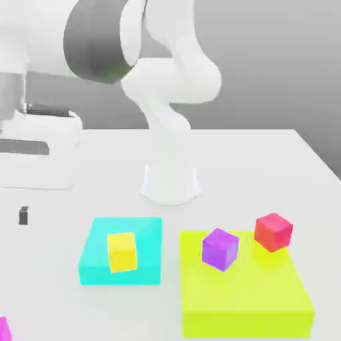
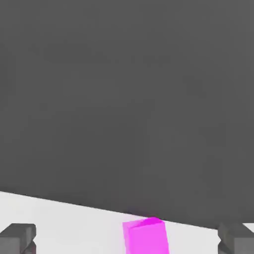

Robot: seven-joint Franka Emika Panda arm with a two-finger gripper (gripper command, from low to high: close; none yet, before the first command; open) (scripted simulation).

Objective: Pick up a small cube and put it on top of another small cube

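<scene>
So the exterior view sits raised in front of the table (image 1: 280,156), looking down and across at the arm's base (image 1: 170,183), mid-range; the hand view looks steeply down from above the table, with the table's edge in view. Both catch the magenta cube (image 2: 145,237); it's barely at the exterior view's lower-left corner.

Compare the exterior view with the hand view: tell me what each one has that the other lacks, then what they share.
Exterior view alone: the arm's white links, a yellow cube on a cyan block, and a purple cube and the red cube on a yellow-green block.

Hand view alone: both of the gripper's dark fingertips standing wide apart, nothing clamped between them.

Shared: the white table, the gripper and the magenta cube, which lies ahead between the fingertips in the hand view and sits at the exterior view's lower left corner.
</scene>
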